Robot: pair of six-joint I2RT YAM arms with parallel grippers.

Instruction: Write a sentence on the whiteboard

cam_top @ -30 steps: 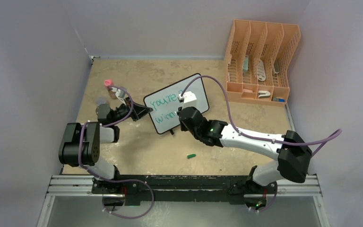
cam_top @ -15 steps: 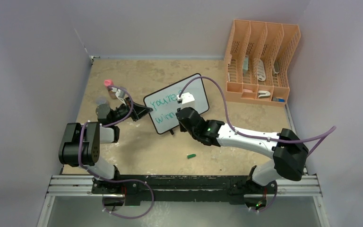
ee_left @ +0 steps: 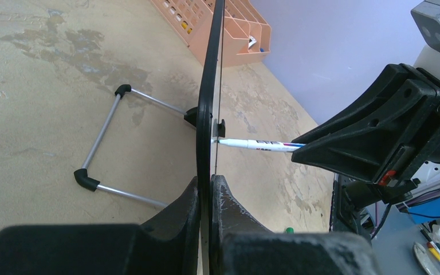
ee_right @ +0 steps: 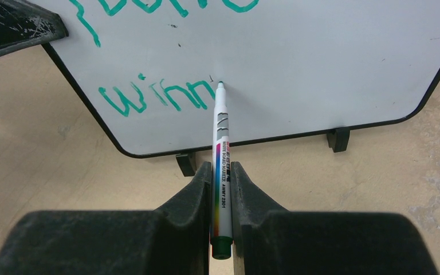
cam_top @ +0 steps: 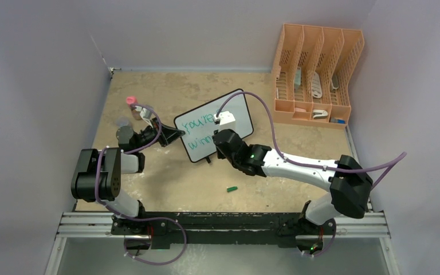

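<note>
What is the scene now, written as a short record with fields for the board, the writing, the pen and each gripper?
board: whiteboard, standing on the table
writing: teal writing in two lines; the lower line reads "winn"
pen: marker, tip touching the board just after "winn"
left gripper: left gripper shut on the whiteboard's edge
right gripper: right gripper shut on the marker
other: small green piece on the table, maybe a cap; orange rack at the far right

whiteboard (ee_right: 321,51): glossy, smooth | table (cam_top: 166,91): matt (rough-looking) | rack (cam_top: 315,69): plastic
</note>
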